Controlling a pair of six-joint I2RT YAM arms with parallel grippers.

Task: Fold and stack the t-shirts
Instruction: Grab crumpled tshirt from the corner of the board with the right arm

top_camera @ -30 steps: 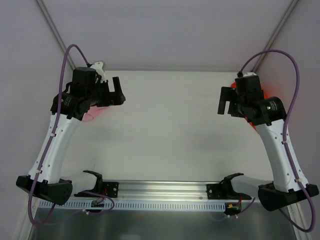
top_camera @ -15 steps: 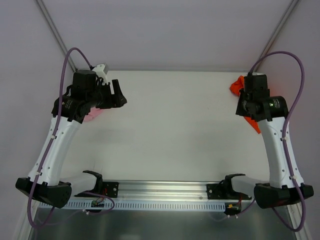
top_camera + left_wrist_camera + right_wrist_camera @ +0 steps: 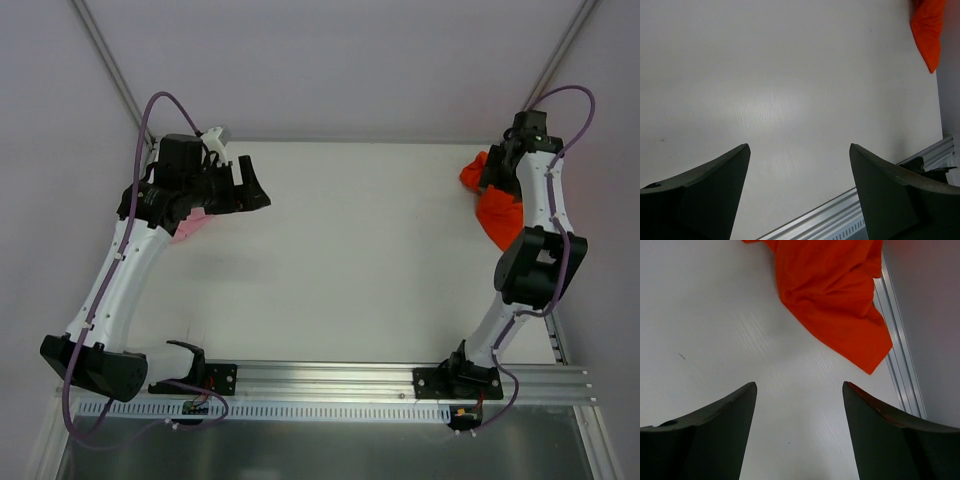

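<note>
**Items counted:** two t-shirts, two arms, two grippers, one table.

**Work surface:** One flat white table (image 3: pixel 350 250). One ribbed aluminium rail (image 3: pixel 330 378) runs along its near edge and carries two black hooked brackets (image 3: pixel 190 353).

**Garment 1:** The bright orange-red cloth t-shirt (image 3: pixel 492 205) lies in a crumpled, unfolded heap at the far right corner of the table, close against the right edge. In the right wrist view its lower hem ends in a point beside the metal edge strip.

**Garment 2:** The pale pink cloth t-shirt (image 3: pixel 188 226) lies at the far left of the table. Only a small part shows from under the left arm (image 3: pixel 112 280), so I cannot tell whether it is folded. The two garments are well apart on opposite sides of the table and are not stacked.

**Left gripper** (image 3: pixel 799 148): It hovers over bare table at the far left, just right of the pink garment. Its two dark fingers are spread wide with nothing between them.

**Right arm** (image 3: pixel 540 268): It reaches to the far right corner, over the orange-red garment.

**Right gripper** (image 3: pixel 799 386): Its two fingers stand apart, with only bare table between them. The orange-red cloth lies just ahead of the fingertips and is not touching them.
</note>
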